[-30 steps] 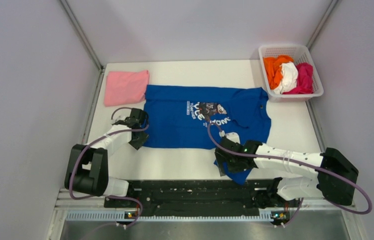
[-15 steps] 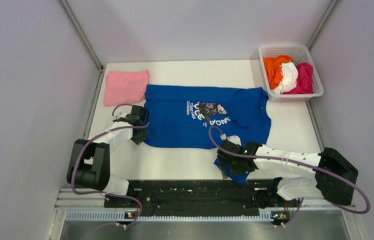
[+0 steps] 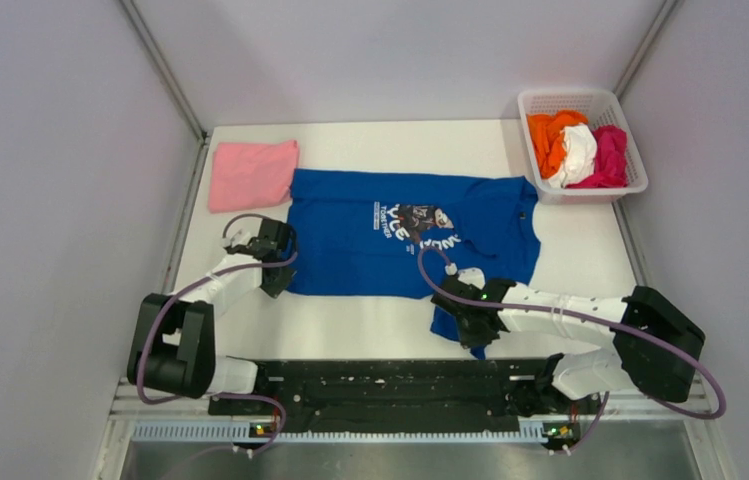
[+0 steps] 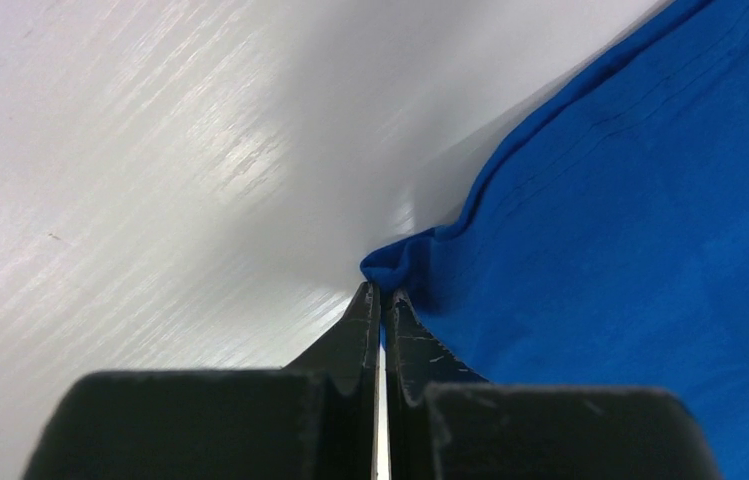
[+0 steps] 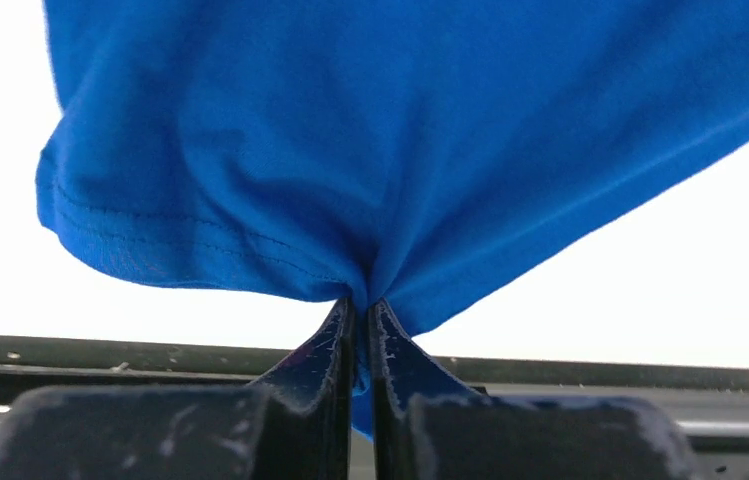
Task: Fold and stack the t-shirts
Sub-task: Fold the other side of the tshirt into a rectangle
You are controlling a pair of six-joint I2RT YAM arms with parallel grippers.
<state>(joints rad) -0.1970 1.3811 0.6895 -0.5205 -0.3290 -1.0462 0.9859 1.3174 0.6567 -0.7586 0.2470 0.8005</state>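
Your left gripper (image 4: 382, 292) pinches the near left corner of the blue t-shirt (image 3: 350, 255), and your right gripper (image 5: 360, 305) is closed tight on its near right sleeve.

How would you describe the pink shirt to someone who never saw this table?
Start at the white table and go to its far left corner. There, beside the spread blue shirt, lies the pink shirt. It alone is folded flat; the other shirts sit crumpled in the basket at far right.
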